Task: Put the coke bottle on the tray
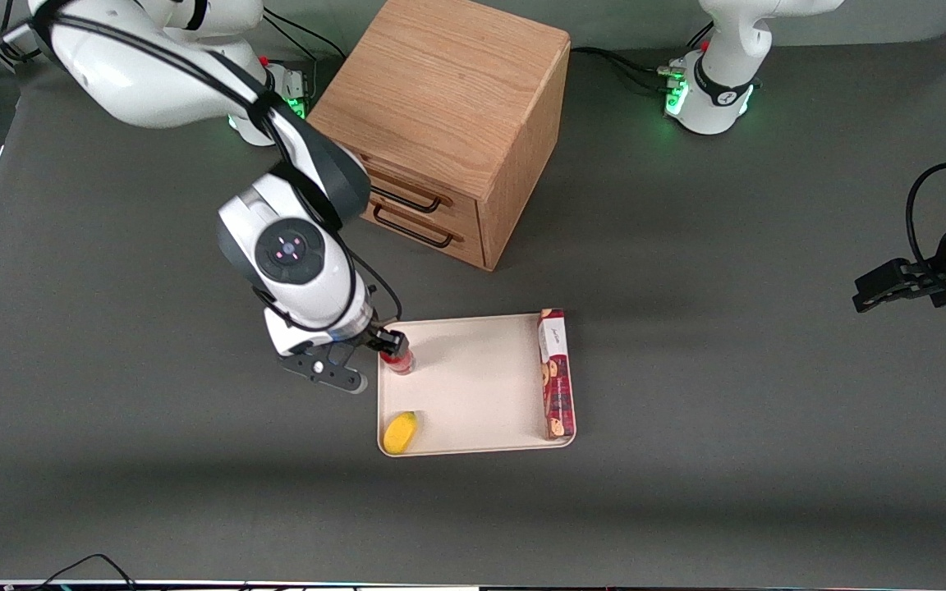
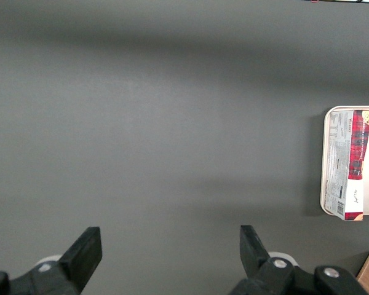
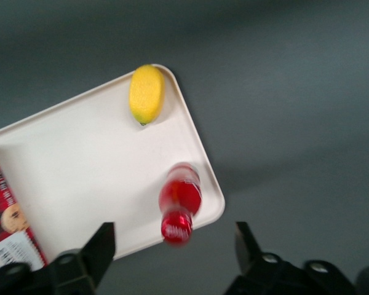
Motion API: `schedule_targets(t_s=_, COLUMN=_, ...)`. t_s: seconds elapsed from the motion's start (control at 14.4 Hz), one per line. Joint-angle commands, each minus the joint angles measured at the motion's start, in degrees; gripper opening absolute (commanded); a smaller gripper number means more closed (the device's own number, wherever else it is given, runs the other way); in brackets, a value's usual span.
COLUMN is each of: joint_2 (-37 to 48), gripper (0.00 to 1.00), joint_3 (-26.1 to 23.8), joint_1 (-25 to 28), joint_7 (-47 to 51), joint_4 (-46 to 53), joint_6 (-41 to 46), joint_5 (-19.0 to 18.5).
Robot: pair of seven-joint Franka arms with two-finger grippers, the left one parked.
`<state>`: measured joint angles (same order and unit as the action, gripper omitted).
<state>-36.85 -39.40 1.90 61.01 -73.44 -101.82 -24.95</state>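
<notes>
We see the coke bottle (image 3: 180,206) standing on the tray (image 1: 473,386), apparently upright, near mid-table. The gripper (image 3: 172,249) hangs above it, fingers wide apart, holding nothing.

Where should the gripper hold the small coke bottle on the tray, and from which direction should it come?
Take the coke bottle around its round red body just below the cap, from straight above. It stands upright by the tray's corner, so a low sideways approach may hit the rim. The gripper hangs open above it, a finger on each side.
</notes>
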Motion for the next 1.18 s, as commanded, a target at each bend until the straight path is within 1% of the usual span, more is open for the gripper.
schedule_targets(t_s=0.0, joint_2=8.3, gripper=1.00, joint_3=-1.3, joint_1=-1.0, joint_7=-7.4, joint_4=4.4, joint_6=11.3, joint_5=3.0)
schedule_targets(t_s=0.14, joint_2=15.0, gripper=1.00, joint_3=-0.5, joint_1=-3.9, joint_7=-17.5, joint_4=5.1, joint_6=17.8, joint_5=8.2)
schedule_targets(t_s=0.21, joint_2=18.5, gripper=1.00, joint_3=2.0, joint_1=-5.2, joint_7=-22.6, joint_4=5.1, joint_6=22.4, joint_5=10.6)
schedule_targets(t_s=0.28, joint_2=21.8, gripper=1.00, joint_3=6.7, joint_1=-5.4, joint_7=-29.2, joint_4=5.1, joint_6=26.1, joint_5=13.8)
schedule_targets(t_s=0.35, joint_2=25.3, gripper=1.00, joint_3=12.5, joint_1=-5.3, joint_7=-35.5, joint_4=4.2, joint_6=27.7, joint_5=17.6)
schedule_targets(t_s=0.42, joint_2=28.7, gripper=1.00, joint_3=18.5, joint_1=-5.2, joint_7=-41.1, joint_4=1.6, joint_6=28.0, joint_5=21.1)
schedule_targets(t_s=0.49, joint_2=31.5, gripper=1.00, joint_3=23.1, joint_1=-5.2, joint_7=-45.3, joint_4=-2.2, joint_6=27.3, joint_5=23.1)
schedule_targets(t_s=0.55, joint_2=33.7, gripper=1.00, joint_3=26.2, joint_1=-5.2, joint_7=-48.9, joint_4=-6.2, joint_6=25.5, joint_5=23.5)
schedule_targets(t_s=0.69, joint_2=37.4, gripper=1.00, joint_3=31.1, joint_1=-5.2, joint_7=-54.7, joint_4=-15.1, joint_6=19.2, joint_5=23.9)
schedule_targets(t_s=0.83, joint_2=41.0, gripper=1.00, joint_3=33.8, joint_1=-5.2, joint_7=-57.2, joint_4=-24.9, joint_6=11.1, joint_5=25.6)
schedule_targets(t_s=0.9, joint_2=42.1, gripper=1.00, joint_3=34.5, joint_1=-5.1, joint_7=-58.3, joint_4=-27.6, joint_6=8.2, joint_5=26.2)
schedule_targets(t_s=1.11, joint_2=40.6, gripper=1.00, joint_3=34.6, joint_1=-4.9, joint_7=-59.4, joint_4=-25.4, joint_6=8.3, joint_5=26.2)
